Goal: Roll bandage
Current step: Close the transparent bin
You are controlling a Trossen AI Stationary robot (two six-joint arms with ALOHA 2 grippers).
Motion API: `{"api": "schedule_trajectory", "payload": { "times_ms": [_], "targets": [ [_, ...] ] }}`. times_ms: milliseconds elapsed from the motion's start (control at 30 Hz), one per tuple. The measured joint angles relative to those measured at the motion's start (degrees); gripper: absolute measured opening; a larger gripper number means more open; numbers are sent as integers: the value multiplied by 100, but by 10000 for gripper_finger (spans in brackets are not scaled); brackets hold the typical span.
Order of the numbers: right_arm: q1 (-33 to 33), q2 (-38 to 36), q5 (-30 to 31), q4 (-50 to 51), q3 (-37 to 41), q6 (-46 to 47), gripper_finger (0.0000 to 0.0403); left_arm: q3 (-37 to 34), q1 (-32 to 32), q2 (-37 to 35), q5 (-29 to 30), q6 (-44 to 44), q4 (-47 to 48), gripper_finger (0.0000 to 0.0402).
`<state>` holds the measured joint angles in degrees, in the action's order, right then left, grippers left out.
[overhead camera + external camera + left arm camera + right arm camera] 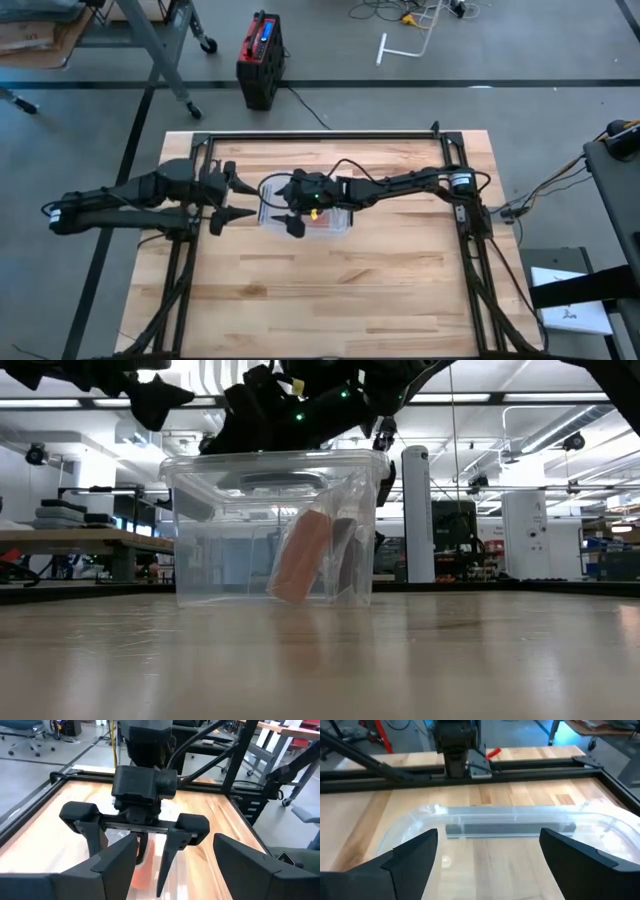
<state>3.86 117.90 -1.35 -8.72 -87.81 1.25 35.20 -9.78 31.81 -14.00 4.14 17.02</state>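
The bandage [300, 555] is an orange-brown roll in a clear bag, leaning tilted inside a clear plastic container [335, 228] at the table's middle. It shows as an orange patch [142, 870] in the left wrist view. My right gripper [283, 210] reaches in from the table's right and hovers open over the container's left part, its fingers [167, 860] slanting down to the left of the roll. My left gripper [240, 200] stands open just left of the container, facing the right gripper.
The container's left wall [510, 815] carries a grey strip. A black frame [320, 136] runs along the table's far edge and down both sides. Bare wooden tabletop [330, 300] lies toward the near edge. A red-and-black box [260, 60] stands on the floor beyond the table.
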Motion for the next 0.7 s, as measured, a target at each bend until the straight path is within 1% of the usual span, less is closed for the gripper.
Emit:
{"api": "schedule_trajectory", "payload": {
  "times_ms": [267,500,633,700],
  "targets": [
    [-36,-250,-12,930,24,-188,345,44,0,324,2,232,265,242],
    [-284,-802,-169,2133,139,-413,345,47,0,658,77,243,426,227],
    [-479,-1288,-175,2249,525,-512,345,-120,0,874,164,109,368,220],
    [-498,-1502,-115,2014,743,-510,345,-326,0,1006,252,-15,53,217]
  ]
}}
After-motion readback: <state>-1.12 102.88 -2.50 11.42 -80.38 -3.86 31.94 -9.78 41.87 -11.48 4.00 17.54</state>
